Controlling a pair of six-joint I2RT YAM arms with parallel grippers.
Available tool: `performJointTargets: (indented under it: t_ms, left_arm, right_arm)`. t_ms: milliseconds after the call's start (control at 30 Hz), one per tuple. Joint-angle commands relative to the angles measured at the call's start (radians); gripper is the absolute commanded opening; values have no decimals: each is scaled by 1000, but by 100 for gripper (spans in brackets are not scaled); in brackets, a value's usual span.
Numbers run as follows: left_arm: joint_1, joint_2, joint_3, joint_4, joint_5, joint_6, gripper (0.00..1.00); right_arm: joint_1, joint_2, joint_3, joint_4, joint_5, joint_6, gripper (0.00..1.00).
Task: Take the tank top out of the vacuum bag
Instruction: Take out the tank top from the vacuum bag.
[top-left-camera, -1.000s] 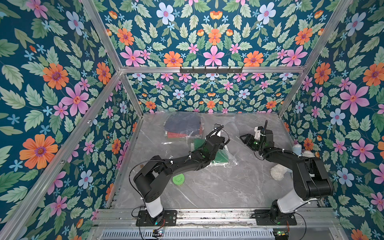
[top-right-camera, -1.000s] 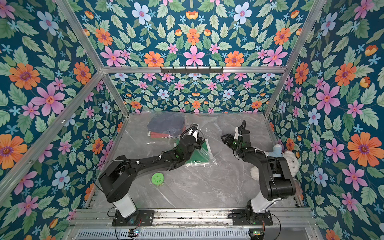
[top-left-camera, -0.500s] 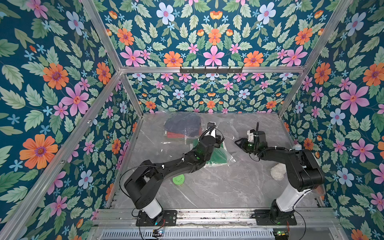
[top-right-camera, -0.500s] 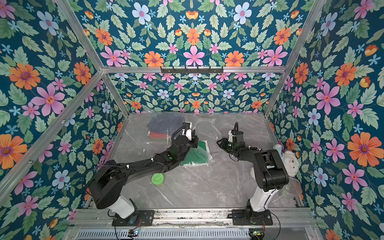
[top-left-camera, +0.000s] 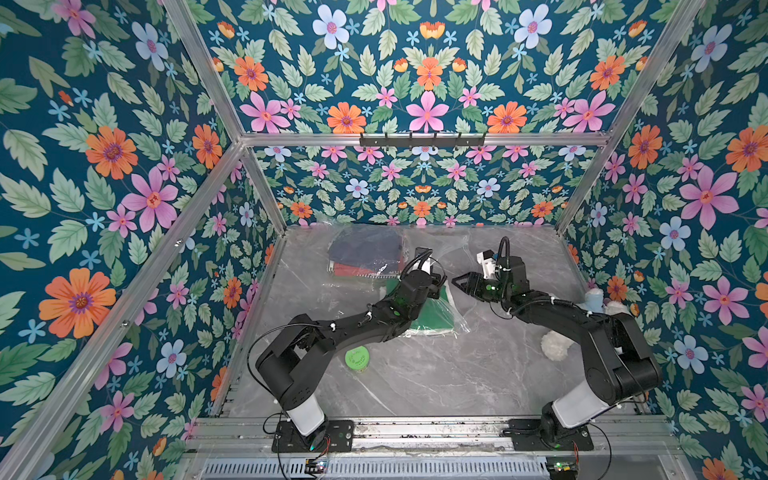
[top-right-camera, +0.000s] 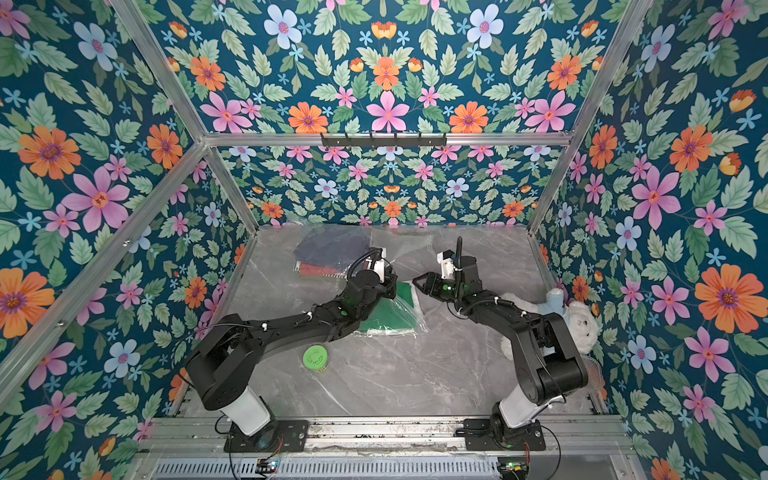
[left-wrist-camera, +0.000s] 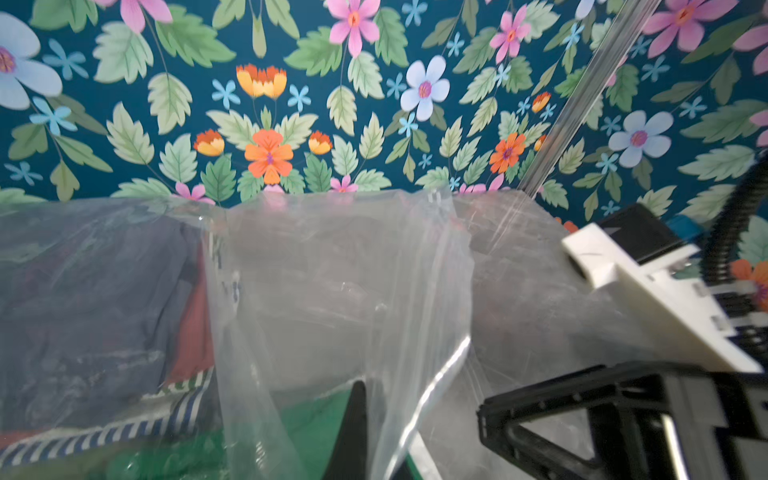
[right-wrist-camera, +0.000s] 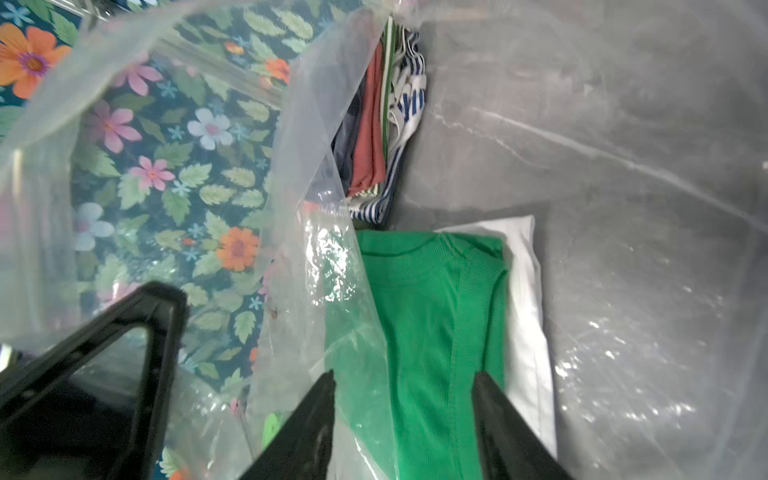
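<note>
The vacuum bag (top-left-camera: 432, 249) (top-right-camera: 399, 245) lies crinkled and clear across the back of the marble table. My left gripper (top-left-camera: 436, 286) (top-right-camera: 390, 284) (left-wrist-camera: 368, 399) is shut on a fold of its plastic (left-wrist-camera: 340, 291) and holds that layer up. Under the raised layer lies the green tank top (top-left-camera: 432, 318) (top-right-camera: 388, 320) (right-wrist-camera: 432, 324), flat on a white garment (right-wrist-camera: 528, 316). My right gripper (top-left-camera: 457, 282) (top-right-camera: 417, 282) (right-wrist-camera: 403, 415) is open at the bag's mouth. Its fingers are still short of the tank top.
A folded stack of navy, red and striped garments (top-left-camera: 365, 257) (right-wrist-camera: 374, 137) sits deeper in the bag. A green-lidded jar (top-left-camera: 356, 358) (top-right-camera: 316, 357) stands by the left arm. A white plush bear (top-right-camera: 577, 324) lies against the right wall.
My right gripper has moved left, up to the bag's mouth and just right of the green tank top. My left gripper keeps its hold on the plastic and has shifted only slightly.
</note>
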Motion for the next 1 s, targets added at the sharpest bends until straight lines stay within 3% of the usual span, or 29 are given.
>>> performJointTargets:
  t_ms: [0,133,367,700,967]
  left_arm:
    - [32,-9,-48,-60,84,-105,0]
    - [102,-15,-121,-61,174,-191,0]
    - [171,-53,-197,-57,191,-225,0]
    - [235,-152,-293,-128,95,-207,0]
    - [265,-220,-353,-133,86,-203,0]
  right_arm:
    - [17,-12,4,-122,4,-36,59]
    - [36,19,14,-175,-25,-23,59]
    - [74,138,70,-235,6,-33,54]
    - [133,370,257,-261,-47,-65,40]
    - [144,476,449,-326,-63,-126,40]
